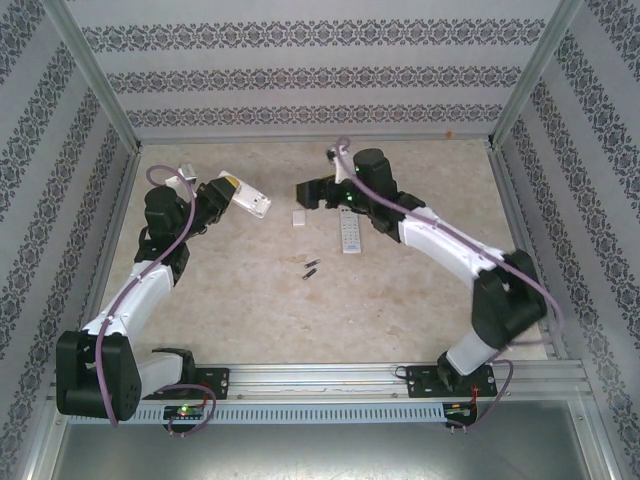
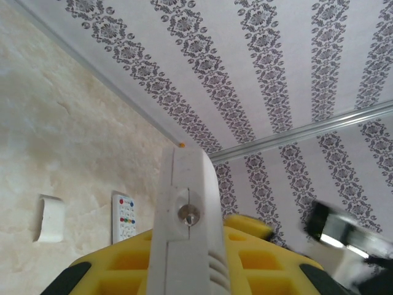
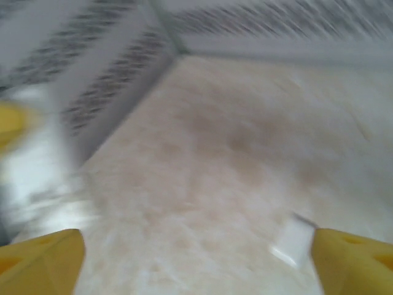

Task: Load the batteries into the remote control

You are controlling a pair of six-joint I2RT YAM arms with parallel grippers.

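At the left of the bench (image 1: 420,300), raised clear of the surface: white remote (image 1: 250,202), clamped between the pads of the left end effector (image 1: 225,192). Facing it, right end effector (image 1: 308,190) with fingers wide apart, gripping nothing. Down on the bench between the arms: batteries (image 1: 311,268), two discernible, close together, well apart from both end effectors. Beside them, a second remote (image 1: 350,230) and a small white cover (image 1: 299,217).

Likely trouble: thin cells rolling away under a careless pinch, going in the wrong way round, or levering the tilted remote loose from its clamp.

Battery bay of the held remote: contents impossible to tell.
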